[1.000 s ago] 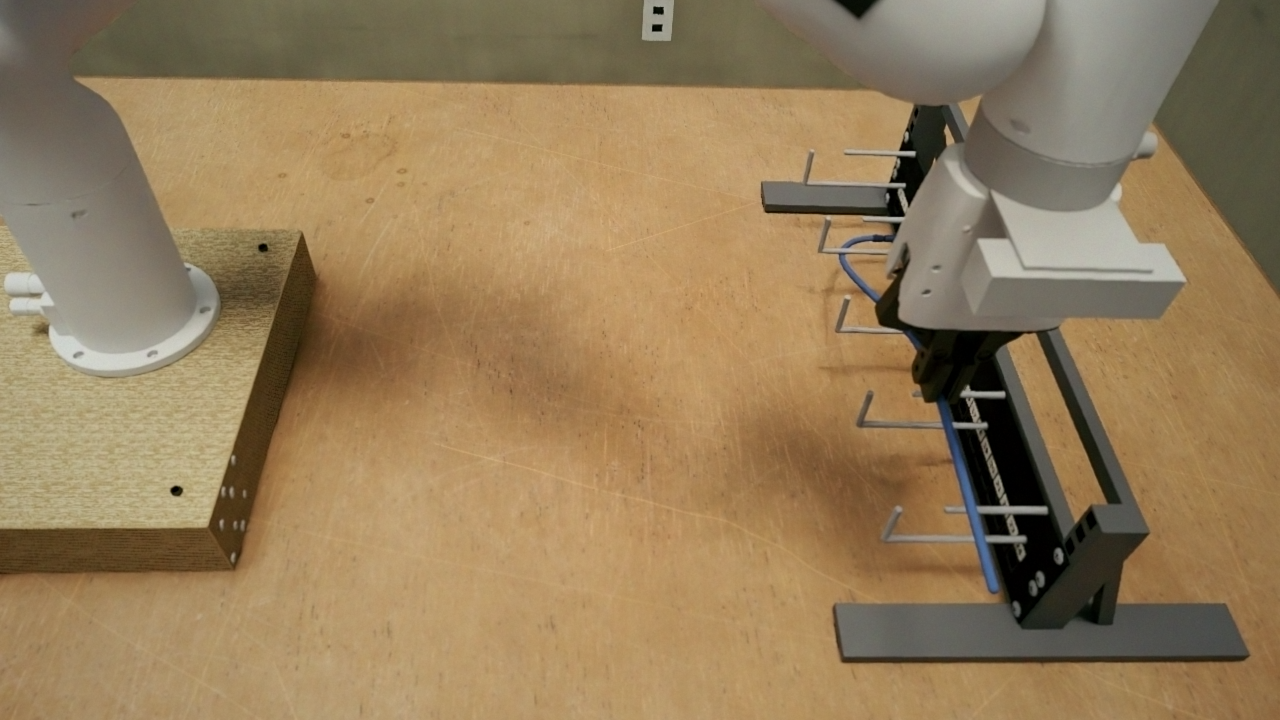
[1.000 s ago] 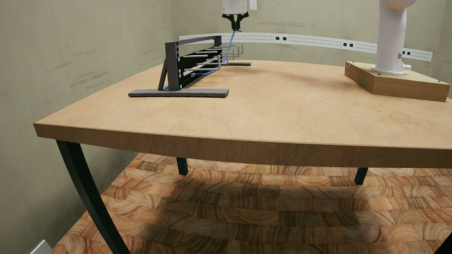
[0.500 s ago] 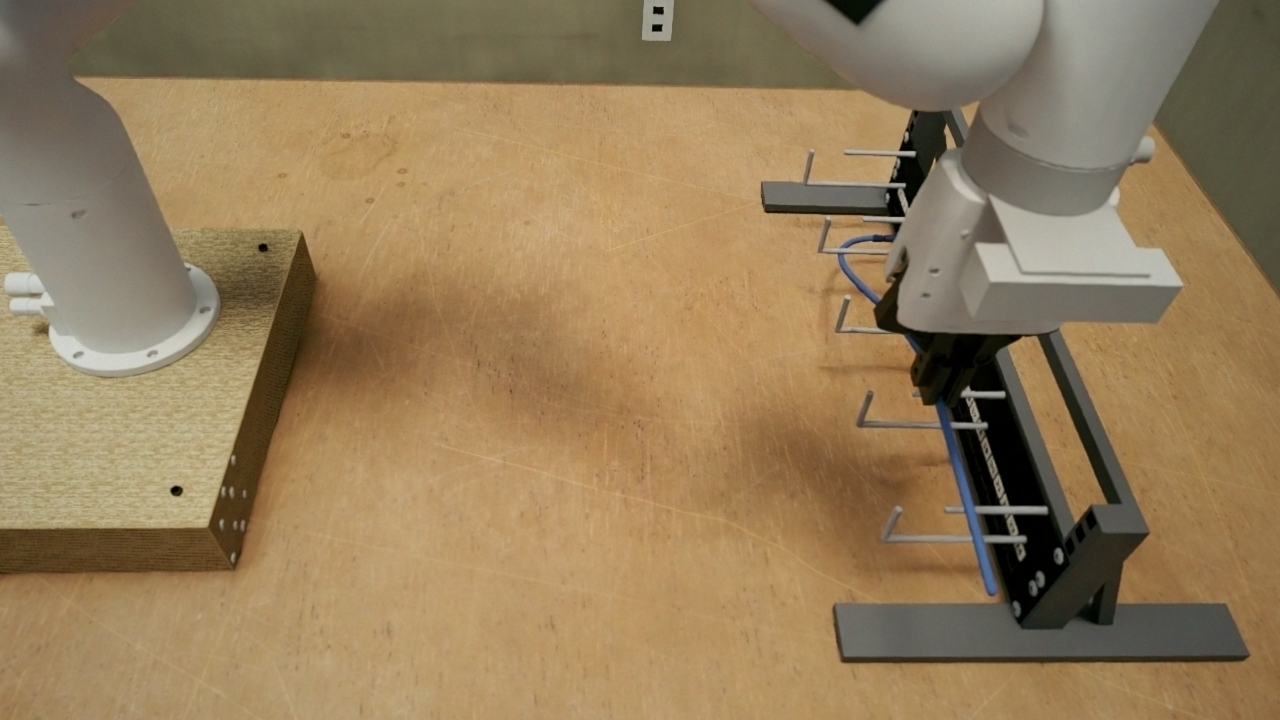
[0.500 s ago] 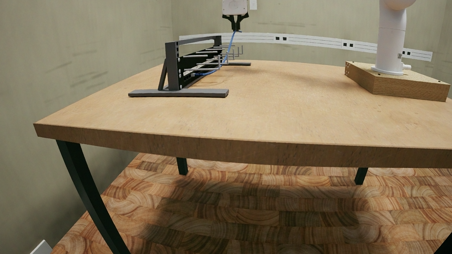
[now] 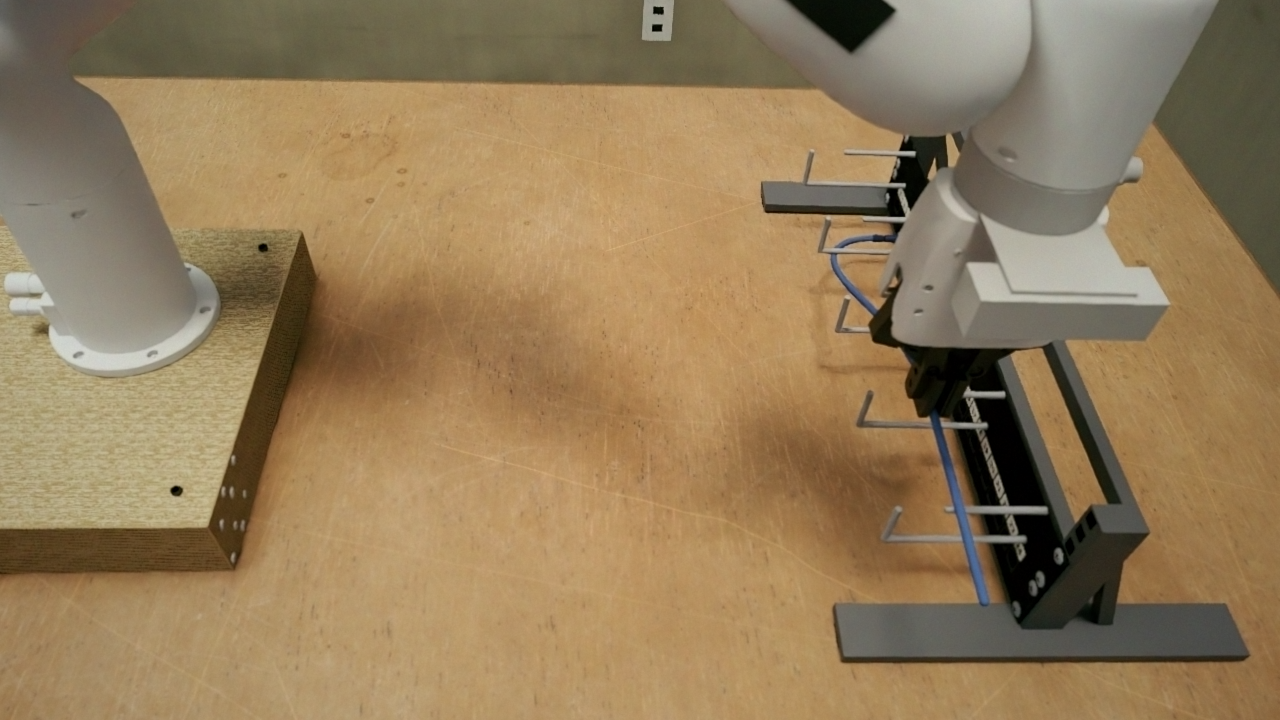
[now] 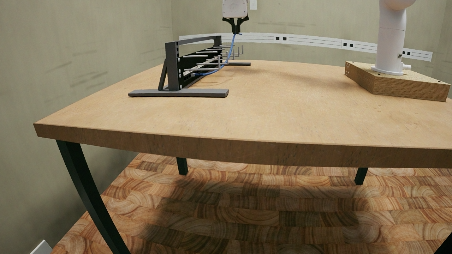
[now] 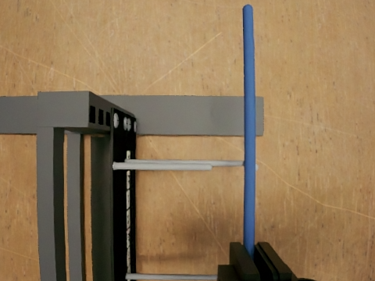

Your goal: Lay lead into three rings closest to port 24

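The dark rack [image 5: 1076, 420] stands on the wooden table [image 5: 554, 376] over at about three o'clock from the arm's wooden base block [image 5: 134, 447], its two flat grey feet [image 5: 1038, 633] flat on the table and its panel of ports upright. Steel rings [image 5: 904, 422] stick out from the panel in a row toward nine o'clock, each ending in a short upturned tip.

The blue lead [image 5: 959, 501] loops out of the panel near the far end of the rack, at about twelve o'clock along the row, bends round just past the ring rods there [image 5: 854, 248], and then disappears under the wrist. From the top view it is hard to say whether that loop rests in a ring or only passes beside it.

The gripper [image 7: 250, 264] hangs above the ring row around the middle of the rack, its dark fingers nearly together and clamped on the lead. From the side the lead [image 6: 232, 44] climbs steeply from the panel up to the gripper [image 6: 235, 30].

Beyond the fingers the free length of lead [image 7: 249, 125] runs dead straight, its long axis parallel to the panel and pointing to six o'clock in the top view, toward the near grey foot. In the wrist view it crosses the outer end of one ring rod [image 7: 177, 164] close to its tip, and its free end [image 7: 247, 8] lies past the foot over bare table.
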`<control>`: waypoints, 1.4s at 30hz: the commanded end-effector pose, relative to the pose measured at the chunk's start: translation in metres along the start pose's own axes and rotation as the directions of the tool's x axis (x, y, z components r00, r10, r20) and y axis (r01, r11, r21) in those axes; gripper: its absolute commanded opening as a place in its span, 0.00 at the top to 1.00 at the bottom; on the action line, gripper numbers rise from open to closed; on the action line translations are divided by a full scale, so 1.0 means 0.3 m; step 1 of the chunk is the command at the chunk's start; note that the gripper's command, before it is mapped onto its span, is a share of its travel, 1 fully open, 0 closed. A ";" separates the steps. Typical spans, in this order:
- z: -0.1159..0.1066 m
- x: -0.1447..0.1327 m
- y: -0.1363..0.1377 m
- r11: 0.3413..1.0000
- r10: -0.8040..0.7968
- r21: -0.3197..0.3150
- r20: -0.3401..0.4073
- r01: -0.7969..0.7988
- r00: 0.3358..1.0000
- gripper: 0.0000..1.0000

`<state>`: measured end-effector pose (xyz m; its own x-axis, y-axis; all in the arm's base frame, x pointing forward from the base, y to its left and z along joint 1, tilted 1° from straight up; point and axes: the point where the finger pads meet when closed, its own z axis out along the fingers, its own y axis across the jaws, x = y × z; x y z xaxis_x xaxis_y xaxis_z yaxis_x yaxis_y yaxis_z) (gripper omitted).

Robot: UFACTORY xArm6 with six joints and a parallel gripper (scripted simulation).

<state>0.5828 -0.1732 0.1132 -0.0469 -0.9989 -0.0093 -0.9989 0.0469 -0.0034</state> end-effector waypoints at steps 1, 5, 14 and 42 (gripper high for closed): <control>0.011 0.001 -0.005 1.000 0.000 0.005 -0.001 0.000 1.000 1.00; 0.027 0.001 -0.005 1.000 0.000 0.005 -0.001 0.000 1.000 1.00; 0.084 0.001 -0.005 1.000 0.000 0.005 -0.001 0.000 1.000 1.00; 0.229 0.001 -0.006 1.000 0.000 0.005 -0.001 0.000 1.000 1.00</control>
<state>0.5834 -0.1726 0.0478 -0.0468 -0.9989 -0.0091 -0.9989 0.0469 -0.0042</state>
